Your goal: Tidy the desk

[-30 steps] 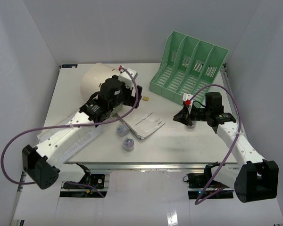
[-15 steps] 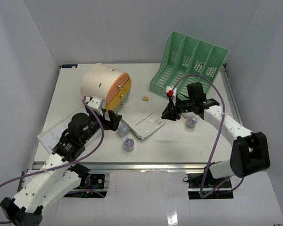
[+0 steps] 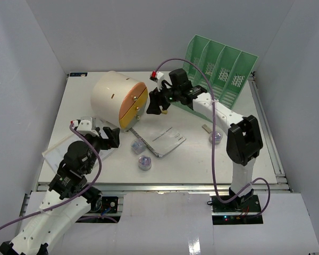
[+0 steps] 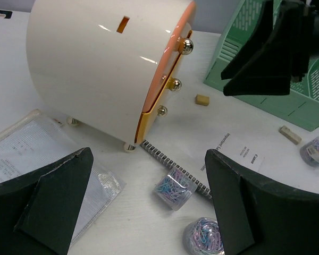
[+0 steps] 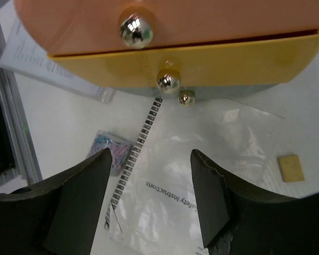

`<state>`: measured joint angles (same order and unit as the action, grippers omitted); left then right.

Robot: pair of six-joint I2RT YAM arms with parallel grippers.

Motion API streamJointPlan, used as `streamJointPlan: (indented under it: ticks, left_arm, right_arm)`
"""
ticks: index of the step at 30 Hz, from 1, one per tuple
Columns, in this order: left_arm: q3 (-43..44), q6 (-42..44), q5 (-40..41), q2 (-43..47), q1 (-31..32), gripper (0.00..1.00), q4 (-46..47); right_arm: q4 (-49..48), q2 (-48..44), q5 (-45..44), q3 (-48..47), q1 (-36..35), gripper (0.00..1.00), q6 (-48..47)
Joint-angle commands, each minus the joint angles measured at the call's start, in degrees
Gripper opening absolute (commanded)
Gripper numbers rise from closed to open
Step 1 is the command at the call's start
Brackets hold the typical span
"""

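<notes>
Place: lab cell staged as an office desk
Signs: bare white walls; metal rail; mint file rack; paper-clip tubs

**Both arms repositioned**

Your left gripper has backed off the cream cylindrical drawer box to the near-left, uncovering its front. Your right gripper swung from mid-right across to that front, jaws apart. A clear round jar of paper clips now sits near where it was.
</notes>
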<state>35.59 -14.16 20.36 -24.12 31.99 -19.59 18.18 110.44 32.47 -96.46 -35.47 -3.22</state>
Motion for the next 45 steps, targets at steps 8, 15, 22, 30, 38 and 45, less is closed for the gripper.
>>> streamJointPlan:
  ticks: [8, 15, 22, 30, 38, 45]
  left_arm:
    - [-0.26, -0.08, 1.85, -0.08, -0.23, 0.97, -0.8]
    - [-0.17, 0.01, 1.86, -0.31, -0.26, 0.97, -0.8]
    - [-0.26, 0.0, 1.88, -0.65, -0.26, 0.97, -0.8]
    - [-0.26, -0.01, 1.97, -0.92, -0.17, 0.97, -0.96]
    - [-0.26, 0.06, 1.97, -0.55, -0.26, 0.97, -0.94]
    - [-0.25, 0.1, 1.16, -0.06, -0.26, 0.97, -0.89]
  right_arm:
    - [-8.23, 8.57, -3.57, -6.05, -3.66, 0.64, 21.28]
    - [-13.81, 10.02, -4.24, -5.64, -3.75, 0.58, 25.46]
    - [-15.35, 12.46, -5.55, -6.36, -3.82, 0.53, 27.74]
    - [-17.25, 13.81, -5.94, -6.73, -4.08, 0.43, 27.62]
    - [-19.99, 11.0, -6.19, -2.09, -4.08, 0.25, 25.72]
    - [-21.92, 4.48, -6.23, 8.11, -3.27, 0.17, 22.23]
